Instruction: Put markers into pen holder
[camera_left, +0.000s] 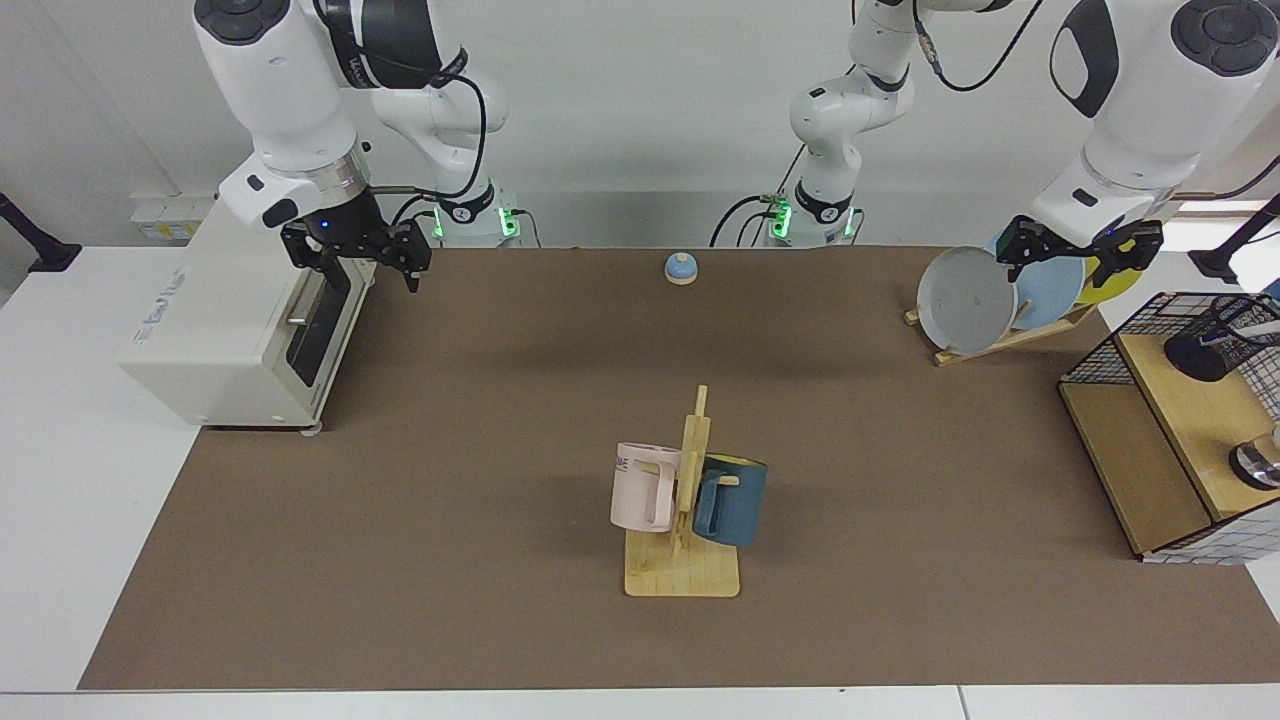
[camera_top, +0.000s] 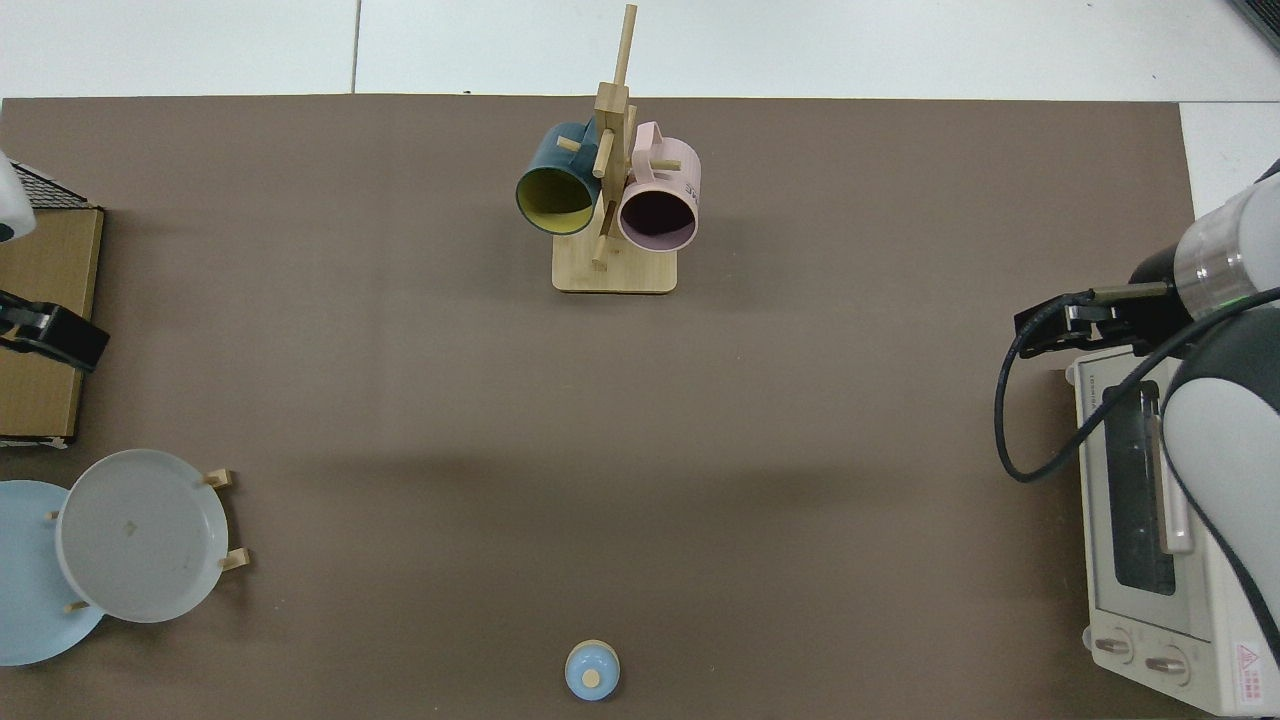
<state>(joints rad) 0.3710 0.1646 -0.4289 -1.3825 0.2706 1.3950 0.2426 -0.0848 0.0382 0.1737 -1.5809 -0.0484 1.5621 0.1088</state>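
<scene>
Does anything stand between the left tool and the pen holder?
Only the wire basket's side wall lies between the left tool, open before the plates, and the pen holder on the basket's shelf. From above, nothing visible blocks it. The right tool waits open by the toaster oven.

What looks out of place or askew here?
Nothing wrong. Mugs hang on the mug tree, plates stand in their rack. The pen holder on the basket shelf may lean; hard to tell. Left gripper hovers open by the plates; right gripper waits open beside the toaster oven.
</scene>
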